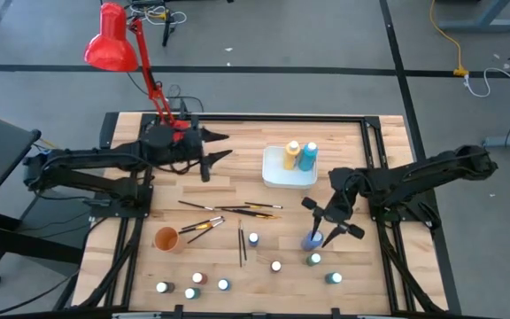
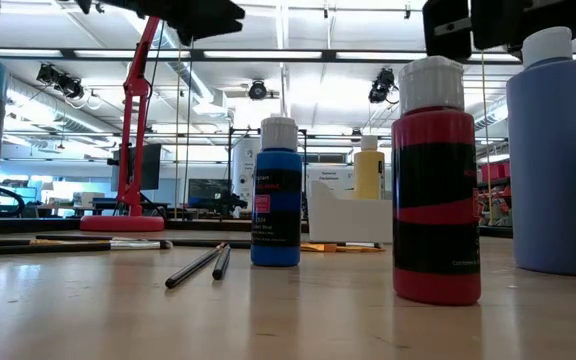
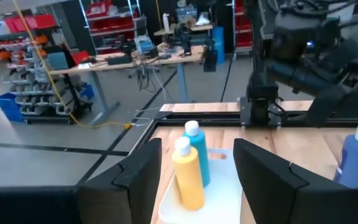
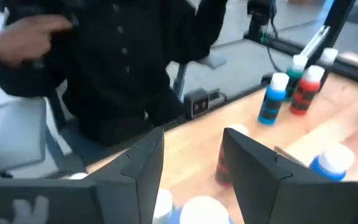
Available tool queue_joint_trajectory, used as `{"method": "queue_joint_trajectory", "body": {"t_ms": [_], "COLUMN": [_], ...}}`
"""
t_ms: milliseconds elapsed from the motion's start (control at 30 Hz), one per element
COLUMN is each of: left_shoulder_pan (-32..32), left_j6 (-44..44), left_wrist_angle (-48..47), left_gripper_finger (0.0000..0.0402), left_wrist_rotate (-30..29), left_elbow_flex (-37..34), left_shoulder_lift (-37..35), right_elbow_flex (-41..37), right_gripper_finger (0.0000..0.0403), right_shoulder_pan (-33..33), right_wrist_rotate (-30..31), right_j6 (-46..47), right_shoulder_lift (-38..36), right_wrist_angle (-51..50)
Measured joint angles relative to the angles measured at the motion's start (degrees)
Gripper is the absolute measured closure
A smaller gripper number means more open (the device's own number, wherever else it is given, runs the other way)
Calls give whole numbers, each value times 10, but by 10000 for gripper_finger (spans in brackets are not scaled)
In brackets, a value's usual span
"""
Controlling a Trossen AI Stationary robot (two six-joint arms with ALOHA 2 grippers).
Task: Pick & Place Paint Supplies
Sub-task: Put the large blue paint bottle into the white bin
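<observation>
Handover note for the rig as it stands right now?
Left pincer: open, empty, raised left of the white rectangular tray.
Right pincer: open, over the periwinkle-blue paint bottle, not gripping.
Done: yellow paint bottle and teal-blue paint bottle stand in the tray.
Left: small white-capped bottles along the near edge, thin dark-handled brushes mid-table, by the small orange cup.

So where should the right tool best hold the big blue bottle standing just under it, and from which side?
The blue bottle stands upright, so come straight down and close the right tool on the neck below its cap; the body looks too wide unless the tool opens further. Other bottles stand near, so a side approach seems riskier.
</observation>
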Motion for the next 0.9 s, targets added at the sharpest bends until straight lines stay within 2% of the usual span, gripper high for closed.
{"method": "queue_joint_trajectory", "body": {"t_ms": [133, 333, 467, 667, 833, 900], "left_shoulder_pan": [0, -1, -1, -1, -1, -1], "left_j6": [-10, -17, -15, -15, -15, -15], "left_wrist_angle": [7, 7, 3, 4, 3, 3], "left_gripper_finger": [193, 193, 193, 193, 193, 193], "left_wrist_rotate": [0, 8, 10, 10, 11, 11], "left_elbow_flex": [-14, -14, -14, -14, -14, -14], "left_shoulder_lift": [-22, -30, -30, -30, -30, -30], "right_elbow_flex": [1, 2, 2, 0, 0, 0], "right_gripper_finger": [234, 234, 234, 234, 234, 234], "right_shoulder_pan": [7, 7, 7, 7, 7, 7], "right_wrist_rotate": [52, 5, 4, 7, -32, -30], "right_j6": [-13, -16, -16, -15, -13, -15], "right_shoulder_lift": [31, 69, 72, 52, 31, 29], "right_wrist_angle": [10, 30, 37, 59, 29, 7]}}
